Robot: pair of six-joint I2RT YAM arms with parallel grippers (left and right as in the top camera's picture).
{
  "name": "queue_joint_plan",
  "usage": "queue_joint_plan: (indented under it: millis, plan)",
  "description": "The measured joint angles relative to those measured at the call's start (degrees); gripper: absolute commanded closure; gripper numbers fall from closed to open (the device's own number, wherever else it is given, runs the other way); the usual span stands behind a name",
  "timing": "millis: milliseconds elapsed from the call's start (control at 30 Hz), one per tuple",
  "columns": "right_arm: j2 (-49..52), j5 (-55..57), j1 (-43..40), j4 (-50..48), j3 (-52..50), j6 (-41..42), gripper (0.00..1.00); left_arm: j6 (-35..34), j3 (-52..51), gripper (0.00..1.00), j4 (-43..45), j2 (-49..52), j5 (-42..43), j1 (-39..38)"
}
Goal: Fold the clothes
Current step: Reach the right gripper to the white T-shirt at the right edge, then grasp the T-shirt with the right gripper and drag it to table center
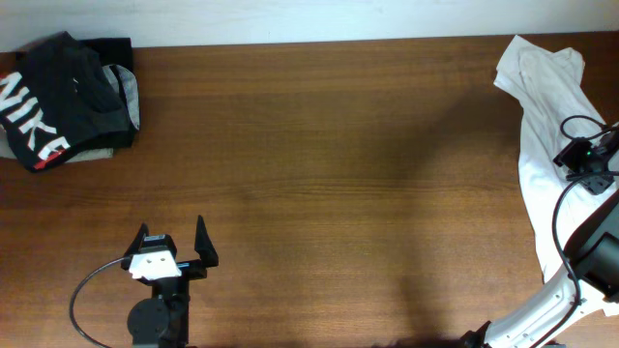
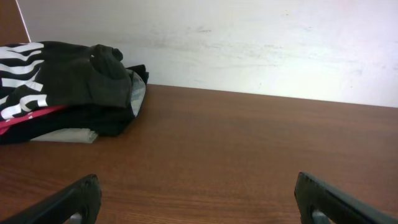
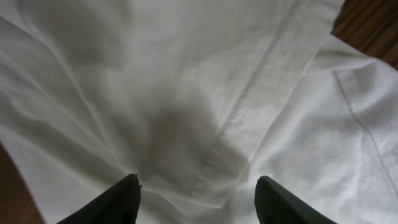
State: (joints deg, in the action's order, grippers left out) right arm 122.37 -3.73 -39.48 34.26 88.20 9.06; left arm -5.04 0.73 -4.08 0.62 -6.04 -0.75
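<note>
The clothes, a white T-shirt (image 1: 542, 87), lie crumpled along the table's right edge, running from the far right corner toward the front. In the right wrist view the shirt (image 3: 186, 93) fills the frame, with a seam and soft folds. My right gripper (image 3: 196, 180) is low over it, its fingers apart with a raised fold of fabric between them; I see no pinch on the cloth. From above, the right gripper (image 1: 588, 162) sits over the shirt's middle. My left gripper (image 1: 172, 230) stands wide open above bare wood at the front left, and the left gripper (image 2: 198, 180) holds nothing.
A black garment with white NIKE lettering (image 1: 53, 97) lies piled on a grey garment (image 1: 92, 155) at the far left corner. The left wrist view shows the black garment (image 2: 62, 81) ahead to the left. A pale wall (image 2: 249, 43) borders the table's far edge.
</note>
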Motion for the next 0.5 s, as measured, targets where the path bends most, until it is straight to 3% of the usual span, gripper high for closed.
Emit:
queue_joint_plan:
  millis: [167, 267, 400, 500]
  plan:
    - [0.1, 0.9, 0.0, -0.6, -1.0, 0.0, 0.41, 0.0, 0.0, 0.01, 0.0, 0.0, 0.0, 0.0]
    - [0.2, 0.9, 0.0, -2.0, -2.5, 0.0, 0.62, 0.0, 0.0, 0.01, 0.0, 0.0, 0.0, 0.0]
    - [0.3, 0.5, 0.0, -3.3, -2.5, 0.1, 0.72, 0.0, 0.0, 0.01, 0.0, 0.0, 0.0, 0.0]
    - [0.3, 0.2, 0.0, -3.4, -2.4, 0.1, 0.95, 0.0, 0.0, 0.01, 0.0, 0.0, 0.0, 0.0]
